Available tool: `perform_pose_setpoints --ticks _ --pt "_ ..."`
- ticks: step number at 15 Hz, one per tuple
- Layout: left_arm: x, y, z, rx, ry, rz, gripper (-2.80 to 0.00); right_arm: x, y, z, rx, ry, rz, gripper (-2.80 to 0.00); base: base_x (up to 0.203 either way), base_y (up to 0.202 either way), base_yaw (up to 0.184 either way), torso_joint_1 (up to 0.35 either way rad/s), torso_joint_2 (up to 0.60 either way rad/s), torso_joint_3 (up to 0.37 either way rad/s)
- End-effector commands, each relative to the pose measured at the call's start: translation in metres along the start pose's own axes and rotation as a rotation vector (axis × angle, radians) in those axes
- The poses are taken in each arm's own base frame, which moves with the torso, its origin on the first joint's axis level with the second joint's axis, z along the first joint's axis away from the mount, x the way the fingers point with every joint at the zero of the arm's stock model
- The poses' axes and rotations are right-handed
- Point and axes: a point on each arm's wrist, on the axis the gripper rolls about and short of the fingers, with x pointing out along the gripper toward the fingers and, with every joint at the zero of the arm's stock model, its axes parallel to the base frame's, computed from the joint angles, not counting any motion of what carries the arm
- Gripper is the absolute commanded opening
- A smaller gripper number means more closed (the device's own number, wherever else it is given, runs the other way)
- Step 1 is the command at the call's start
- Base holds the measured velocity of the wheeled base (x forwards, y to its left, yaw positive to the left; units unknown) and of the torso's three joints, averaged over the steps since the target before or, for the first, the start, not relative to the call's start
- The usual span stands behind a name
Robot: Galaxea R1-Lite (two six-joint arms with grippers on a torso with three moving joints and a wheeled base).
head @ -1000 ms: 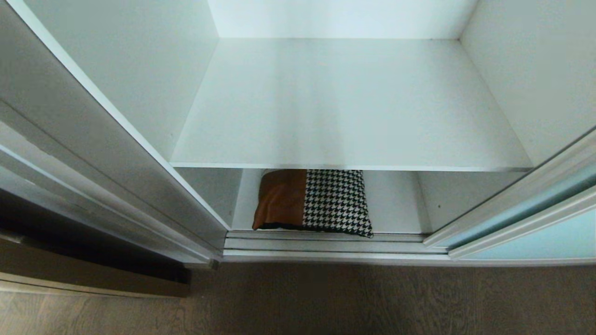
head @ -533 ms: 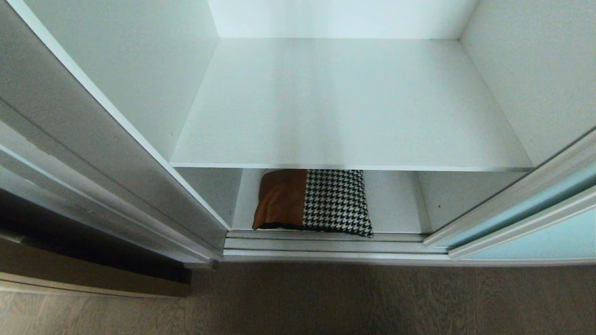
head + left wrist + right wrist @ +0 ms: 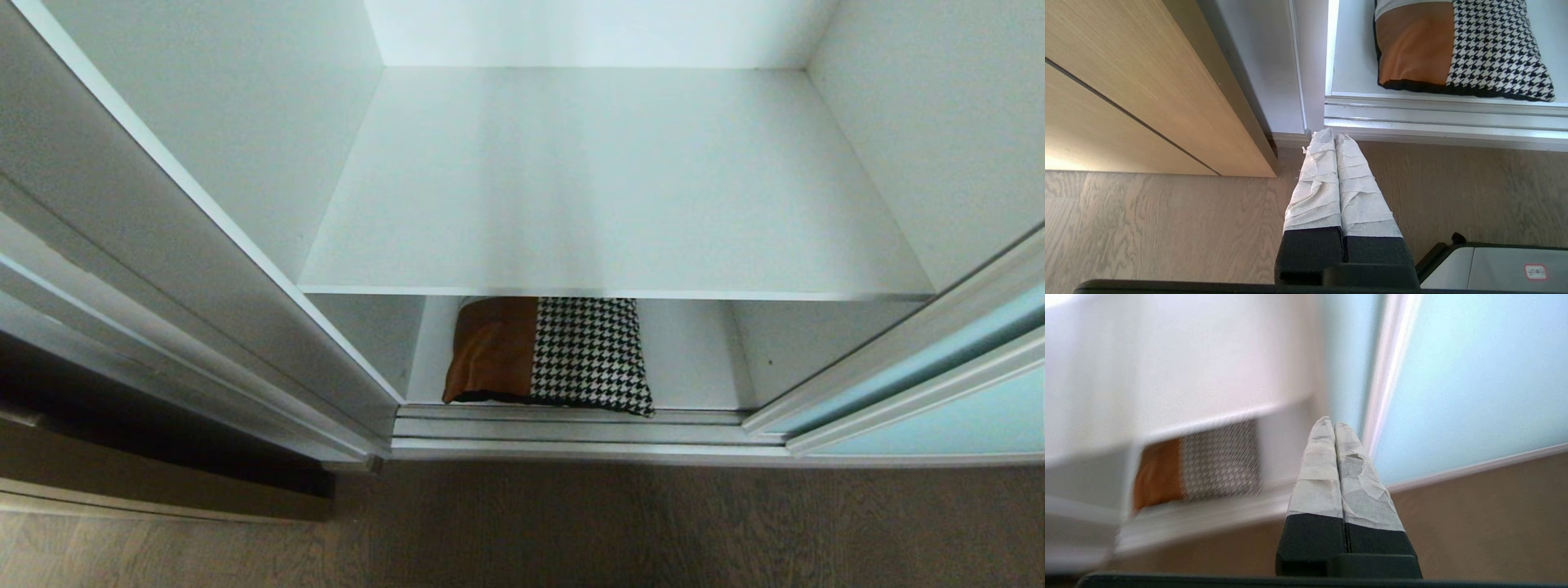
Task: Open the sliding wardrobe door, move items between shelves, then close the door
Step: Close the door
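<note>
The pillow [image 3: 545,353] sits on the lower shelf [image 3: 694,359], door [image 3: 1453,388] already slid aside. Right gripper [image 3: 1334,425] has its jaws pressed together, pillow ahead and off to one side, well apart. I'd spread them before reaching in. Left gripper [image 3: 1329,135], also closed, hangs over the floor [image 3: 1167,228].

A: Left gripper [image 3: 1336,136]?
B: Fingers pressed together, nothing between them, tips taped white, pointing down and forward. Neither arm in head view.
A: Right gripper [image 3: 1334,424]?
B: Same: taped fingers [image 3: 1318,473] closed flush, empty, angled forward and down.
</note>
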Motion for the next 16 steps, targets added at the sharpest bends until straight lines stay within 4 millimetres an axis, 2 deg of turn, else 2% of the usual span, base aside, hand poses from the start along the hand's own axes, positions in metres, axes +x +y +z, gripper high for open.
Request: perform_pose_setpoints --ticks 1,4,9,14,16 --pt "0.000 0.000 0.000 0.000 0.003 0.000 -2.80 0.009 0.006 0.015 -0.023 -0.015 -0.038 -2.80 0.000 0.000 0.000 0.000 0.00 0.000" --pt "0.000 0.000 0.000 0.000 0.003 0.000 -2.80 0.021 0.014 0.026 -0.061 -0.025 -0.142 -2.80 0.000 0.000 0.000 0.000 0.00 0.000" --pt "0.000 0.000 0.000 0.000 0.003 0.000 -2.80 0.062 0.029 0.042 -0.170 -0.034 -0.324 -2.80 0.000 0.000 0.000 0.000 0.00 0.000" --pt "0.000 0.000 0.000 0.000 0.003 0.000 -2.80 0.085 0.024 0.044 -0.334 -0.078 -0.386 -2.80 0.000 0.000 0.000 0.000 0.00 0.000" --pt "0.000 0.000 0.000 0.000 0.003 0.000 -2.80 0.088 0.022 0.046 -0.376 -0.106 -0.430 -2.80 0.000 0.000 0.000 0.000 0.00 0.000"
